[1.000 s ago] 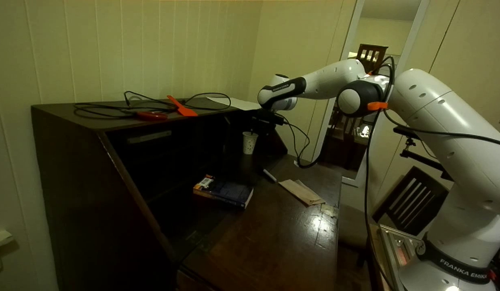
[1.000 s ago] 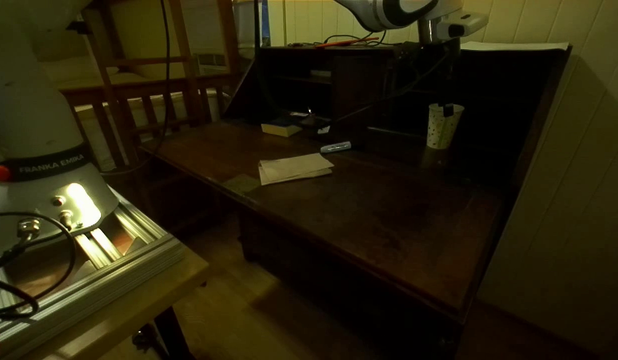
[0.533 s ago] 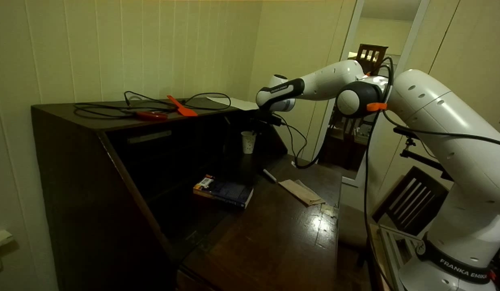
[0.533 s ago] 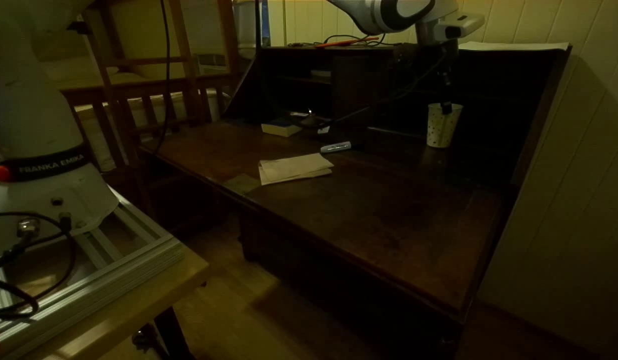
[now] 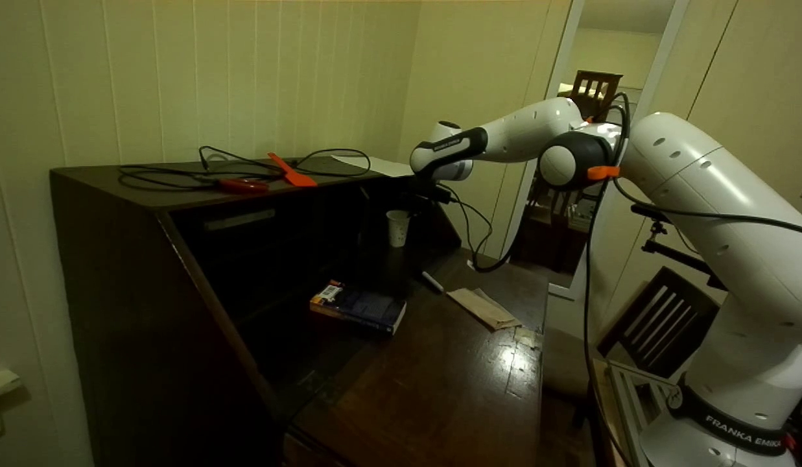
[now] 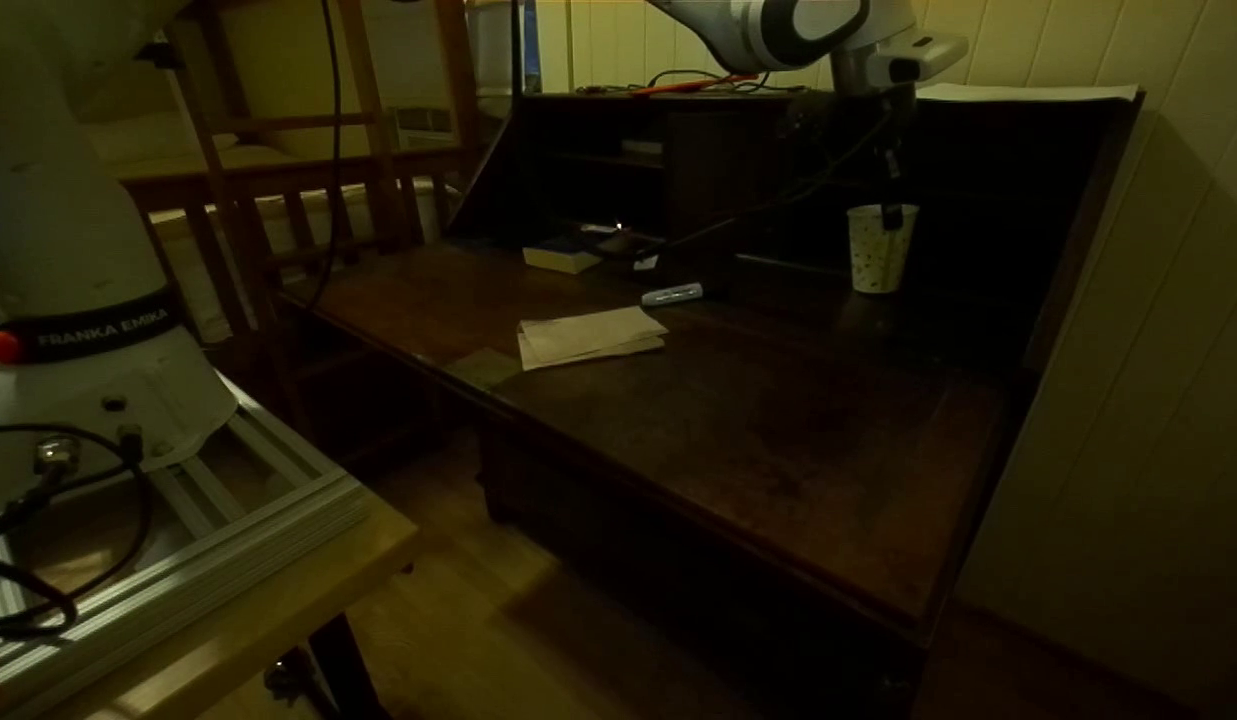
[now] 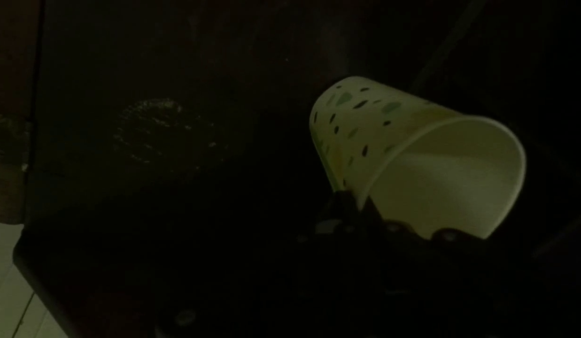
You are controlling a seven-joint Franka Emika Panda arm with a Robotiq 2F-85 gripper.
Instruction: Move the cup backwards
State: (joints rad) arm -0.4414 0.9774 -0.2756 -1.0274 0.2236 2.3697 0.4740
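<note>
In the wrist view, the hand [image 7: 356,198], closed tight, pinches a speckled paper cup [image 7: 389,131] at its eight-o'clock edge; grasping seems in hand, letting go next.

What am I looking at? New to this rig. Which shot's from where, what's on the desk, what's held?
The machine is a white-and-black robot arm reaching over a dark brown wooden desk. The wide pictures come from two cameras outside the robot; the dim close-up comes from a camera on its wrist. On the writing surface lie a dark blue paperback book, a pale folded paper and a pale marker-like stick; the raised top carries an orange spatula, a small red object and a white paper sheet. The black gripper, its grasping end, is shut on the rim of a white speckled tapered cup, apparently one finger inside, one outside.
</note>
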